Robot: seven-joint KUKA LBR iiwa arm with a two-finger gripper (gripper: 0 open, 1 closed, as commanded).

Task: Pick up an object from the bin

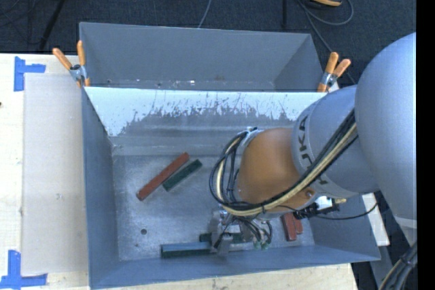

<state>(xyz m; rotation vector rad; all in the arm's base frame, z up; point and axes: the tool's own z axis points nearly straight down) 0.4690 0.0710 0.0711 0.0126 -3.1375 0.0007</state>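
My gripper (223,236) hangs low near the front wall of the bin, under the arm's orange cover. Its lower end sits right at the right end of a long dark green bar (185,251) that lies flat along the front edge. A small red-brown block (292,226) lies just right of the gripper on the bin floor. Whether anything is between the fingers is hidden by the gripper body.
A long red-brown bar (162,176) and a shorter dark green bar (181,174) lie side by side, slanted, at the middle left of the bin floor. The arm and its cables cover the right half of the bin.
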